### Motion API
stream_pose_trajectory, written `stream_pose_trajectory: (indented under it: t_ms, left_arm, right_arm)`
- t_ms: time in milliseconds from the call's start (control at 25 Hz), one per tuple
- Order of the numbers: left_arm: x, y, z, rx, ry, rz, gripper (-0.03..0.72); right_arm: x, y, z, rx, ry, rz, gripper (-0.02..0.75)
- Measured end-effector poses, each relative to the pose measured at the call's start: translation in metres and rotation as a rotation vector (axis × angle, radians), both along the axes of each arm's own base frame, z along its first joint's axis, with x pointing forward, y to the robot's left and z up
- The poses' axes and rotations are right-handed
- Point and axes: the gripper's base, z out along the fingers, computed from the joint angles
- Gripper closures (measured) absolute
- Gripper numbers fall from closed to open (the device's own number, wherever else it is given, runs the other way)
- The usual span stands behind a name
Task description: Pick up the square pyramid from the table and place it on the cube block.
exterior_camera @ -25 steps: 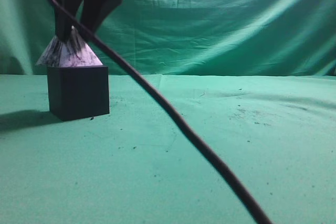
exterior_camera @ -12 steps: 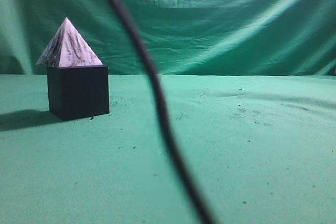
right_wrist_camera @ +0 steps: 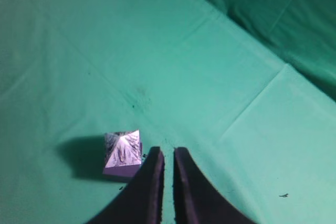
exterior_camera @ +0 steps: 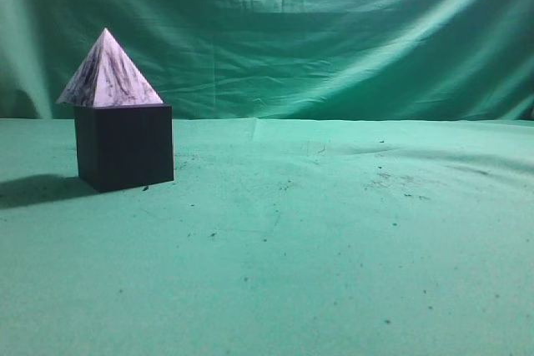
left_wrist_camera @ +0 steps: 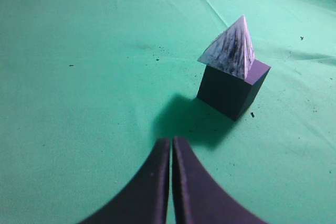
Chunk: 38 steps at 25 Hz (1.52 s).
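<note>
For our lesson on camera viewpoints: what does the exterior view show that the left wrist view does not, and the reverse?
Only the exterior view shows the hanging green backdrop behind the table, and no tool at all. Only the left wrist view shows the left tool, its fingers nearly closed on nothing, away from the stack. Both show the square pyramid resting on the cube block on green cloth.
</note>
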Motion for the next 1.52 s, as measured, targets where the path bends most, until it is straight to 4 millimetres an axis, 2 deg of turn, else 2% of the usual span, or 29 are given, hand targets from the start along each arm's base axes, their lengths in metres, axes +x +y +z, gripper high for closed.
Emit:
stream_pose_trajectory:
  t_ms: [120,240,320,440,640,800,920,1040,1160,1320,1520]
  left_arm:
    - [0.0,0.0,0.0,0.0,0.0,0.0,0.688]
    - [0.0,0.0,0.0,0.0,0.0,0.0,0.688]
    - [0.0,0.0,0.0,0.0,0.0,0.0,0.688]
    - [0.0,0.0,0.0,0.0,0.0,0.0,0.688]
    - [0.0,0.0,0.0,0.0,0.0,0.0,0.688]
    - [0.0,0.0,0.0,0.0,0.0,0.0,0.688]
    - [0.0,0.0,0.0,0.0,0.0,0.0,0.688]
    - [0.0,0.0,0.0,0.0,0.0,0.0,0.688]
    - [0.0,0.0,0.0,0.0,0.0,0.0,0.688]
    - [0.0,0.0,0.0,0.0,0.0,0.0,0.688]
    - [0.0,0.0,0.0,0.0,0.0,0.0,0.688]
  right_arm:
    - [-0.026,-0.031,0.022,0.059,-0.029,-0.016,0.665]
    - [-0.047,-0.057,0.02,0.061,-0.009,-0.032,0.665]
    - [-0.059,-0.072,0.009,0.041,0.022,-0.043,0.665]
    - [-0.076,-0.092,-0.018,0.016,0.07,-0.052,0.665]
    - [-0.106,-0.121,-0.052,0.123,0.046,-0.028,0.665]
    - [-0.121,-0.135,-0.082,0.125,0.093,-0.017,0.665]
    - [-0.123,-0.138,-0.104,0.092,0.103,-0.024,0.665]
    - [-0.119,-0.142,-0.123,0.092,0.045,-0.051,0.665]
    - [-0.122,-0.156,-0.133,0.181,-0.056,-0.088,0.665]
    - [-0.133,-0.191,-0.151,0.314,-0.203,-0.21,0.665]
    - [-0.157,-0.227,-0.186,0.382,-0.346,-0.394,0.665]
